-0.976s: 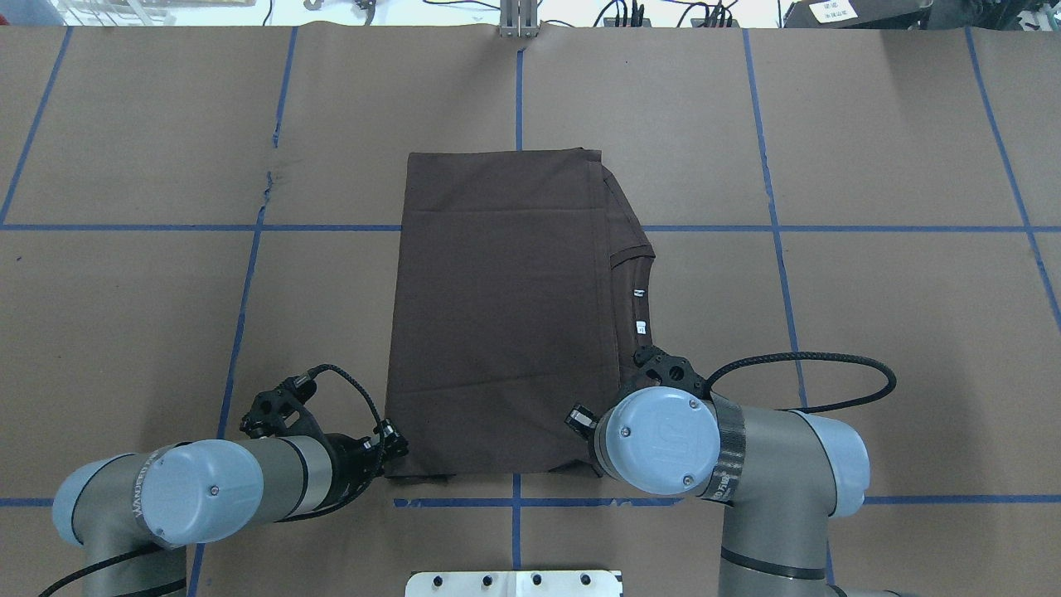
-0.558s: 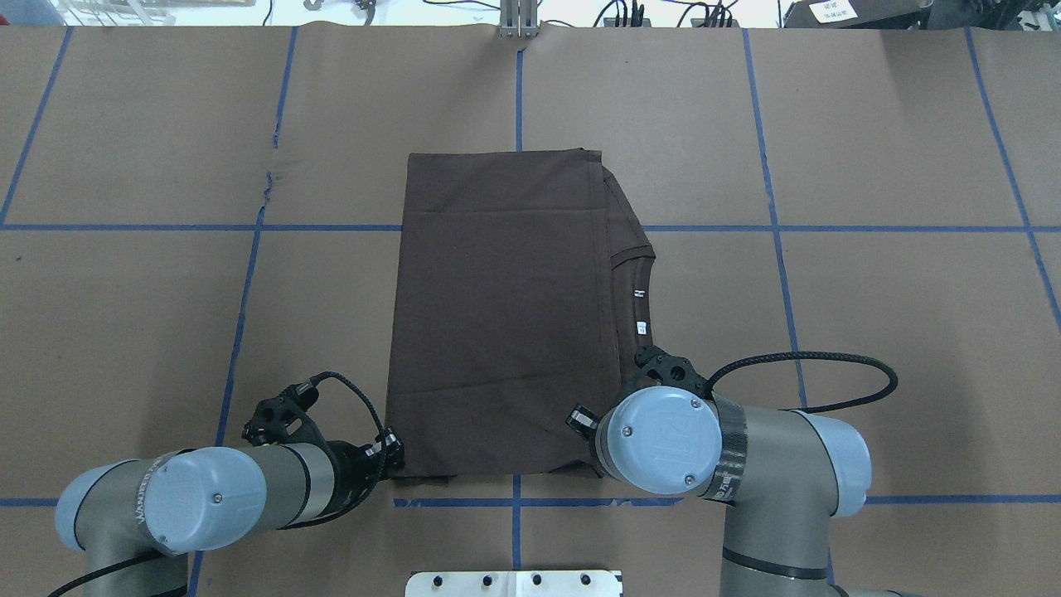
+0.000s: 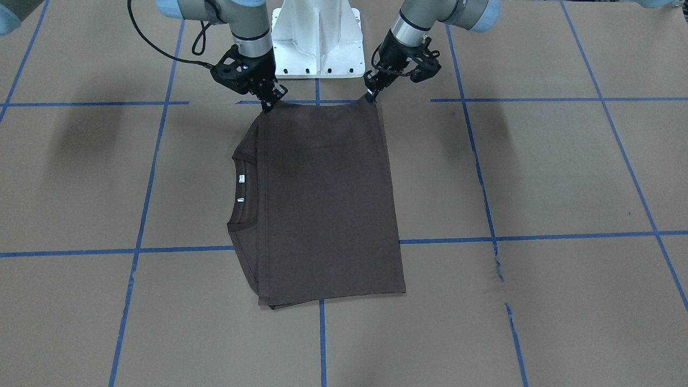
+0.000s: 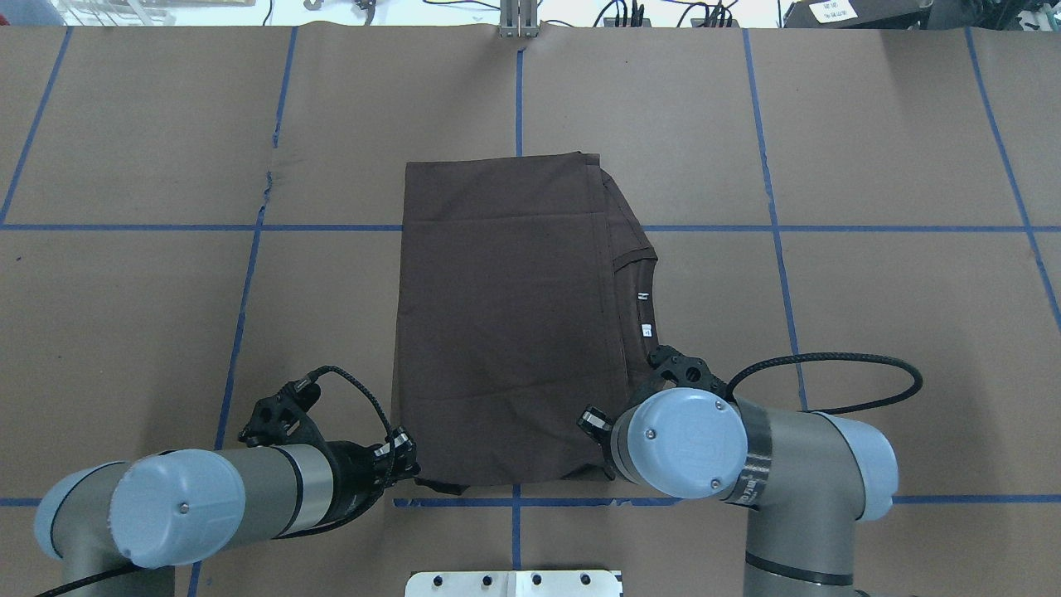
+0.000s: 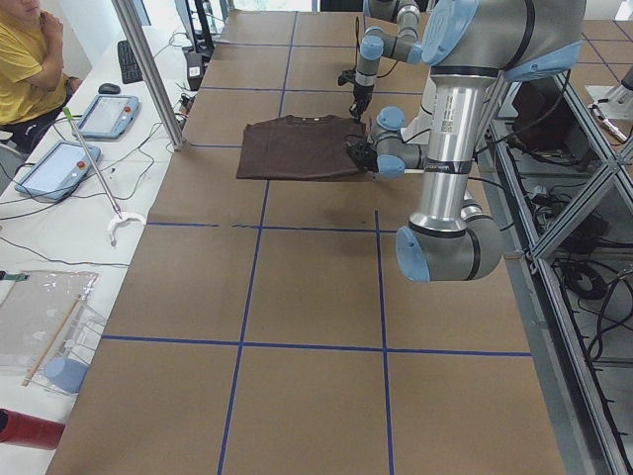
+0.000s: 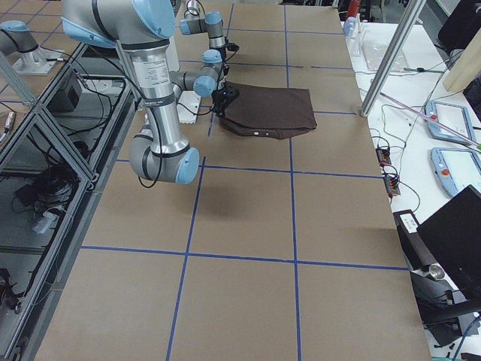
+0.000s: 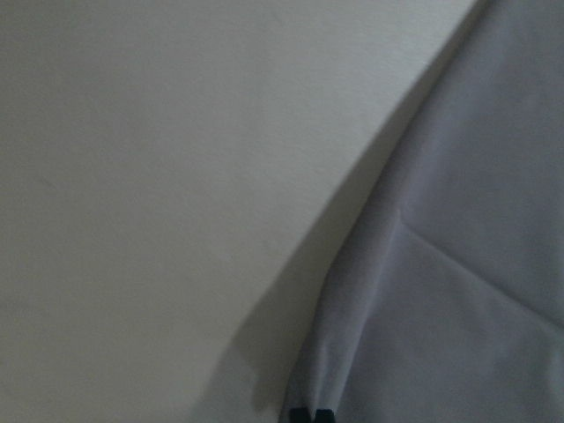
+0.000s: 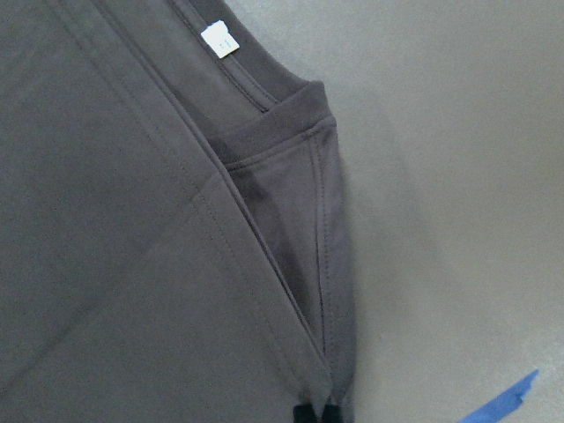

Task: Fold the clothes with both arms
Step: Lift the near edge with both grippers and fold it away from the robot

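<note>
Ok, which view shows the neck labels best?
Front-facing: both labels clear, nothing in front. Overhead shows both beside the right arm. Right wrist shows one, close up. Left wrist: none; sides: too small.

Brown paper covers the worktop [image 4: 870, 332], and blue tape lines [image 4: 870, 227] divide it into large rectangles. One tape line shows a small ragged break [image 4: 268, 178].

In the exterior left view a second, white worktop [image 5: 49, 237] runs alongside. On it lie two blue-framed tablets with grey screens [image 5: 104, 114] [image 5: 57, 168], a black keyboard [image 5: 129, 61] with a mouse [image 5: 109, 88] near it, a thin rod ending in a white hook [image 5: 121, 226], a clear plastic box [image 5: 45, 322] and a red cylinder [image 5: 25, 430]. A slanted metal post [image 5: 148, 69] rises between the two worktops. A person in a yellow shirt [image 5: 20, 59] sits at the far corner.

In the exterior right view an open black laptop [image 6: 451, 233] stands at the near end.
</note>
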Available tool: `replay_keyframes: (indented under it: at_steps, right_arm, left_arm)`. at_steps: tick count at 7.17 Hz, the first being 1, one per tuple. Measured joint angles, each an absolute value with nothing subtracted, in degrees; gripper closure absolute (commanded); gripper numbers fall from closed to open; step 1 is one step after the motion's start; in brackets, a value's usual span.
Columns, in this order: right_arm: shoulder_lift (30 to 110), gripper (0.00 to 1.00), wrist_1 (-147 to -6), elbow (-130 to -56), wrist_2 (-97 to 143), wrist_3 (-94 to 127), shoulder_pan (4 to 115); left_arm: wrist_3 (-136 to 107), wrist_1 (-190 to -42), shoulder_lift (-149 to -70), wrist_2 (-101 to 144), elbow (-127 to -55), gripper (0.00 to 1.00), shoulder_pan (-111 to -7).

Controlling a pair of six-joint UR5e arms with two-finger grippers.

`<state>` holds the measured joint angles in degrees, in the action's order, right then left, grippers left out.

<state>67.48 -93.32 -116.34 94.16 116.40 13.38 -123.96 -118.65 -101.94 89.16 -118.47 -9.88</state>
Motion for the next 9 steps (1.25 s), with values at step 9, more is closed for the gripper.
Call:
replay_keyframes:
  at_steps: [9]
  right_arm:
    - [55.8, 1.0, -93.8, -109.1, 104.1, 116.1, 31.9]
  left_arm:
    - [-114.2, -110.3, -108.9, 94.6, -121.3, 1.0, -24.5]
